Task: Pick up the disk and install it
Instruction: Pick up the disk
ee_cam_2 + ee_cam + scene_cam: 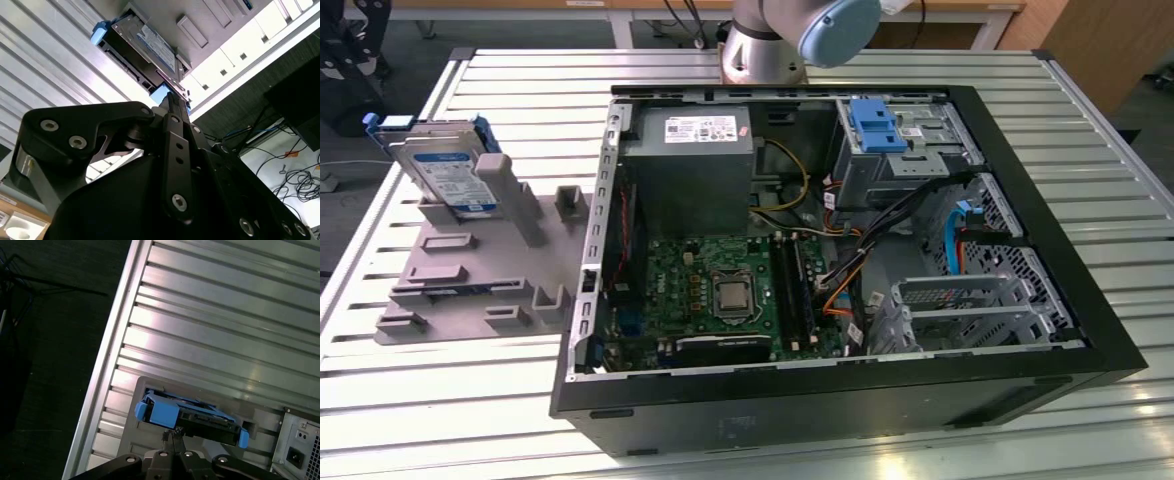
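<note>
Flat silver metal disk (443,165) with blue plastic side rails is stood on edge in grey slotted plastic holder (454,280); holder is set on ribbed aluminium table (454,385), at the exterior view's left of open black computer case (854,400); in the first wrist view, black gripper (169,434) is pointed at the disk; jaws are closed together, nothing held.
</note>
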Robot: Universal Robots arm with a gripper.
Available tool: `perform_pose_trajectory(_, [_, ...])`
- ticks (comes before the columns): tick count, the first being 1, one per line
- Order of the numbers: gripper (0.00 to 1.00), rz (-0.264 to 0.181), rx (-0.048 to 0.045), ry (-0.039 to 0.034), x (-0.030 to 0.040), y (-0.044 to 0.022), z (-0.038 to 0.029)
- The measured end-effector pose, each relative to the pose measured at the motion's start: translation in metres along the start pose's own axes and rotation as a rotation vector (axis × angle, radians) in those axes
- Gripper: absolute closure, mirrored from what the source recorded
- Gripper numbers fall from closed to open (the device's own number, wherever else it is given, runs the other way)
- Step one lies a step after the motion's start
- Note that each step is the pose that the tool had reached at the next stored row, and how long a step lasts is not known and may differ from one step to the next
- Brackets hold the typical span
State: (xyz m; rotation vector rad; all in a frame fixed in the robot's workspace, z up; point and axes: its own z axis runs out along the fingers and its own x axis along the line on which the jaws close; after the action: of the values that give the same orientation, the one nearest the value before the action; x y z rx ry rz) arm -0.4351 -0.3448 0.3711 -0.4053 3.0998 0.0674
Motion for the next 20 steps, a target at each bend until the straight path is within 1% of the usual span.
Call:
perform_pose_trajectory(2, [0.89,-0.01,-0.0002,0.0004,0.0,0.0,0.0])
perform_pose_trajectory(3, [0.89,-0.026,-0.0005,0.001,0.0,0.0,0.0001])
perform_pose_trajectory(20, [0.89,-0.335,-0.0068,0.0138,0.0001,-0.0001,0.0032])
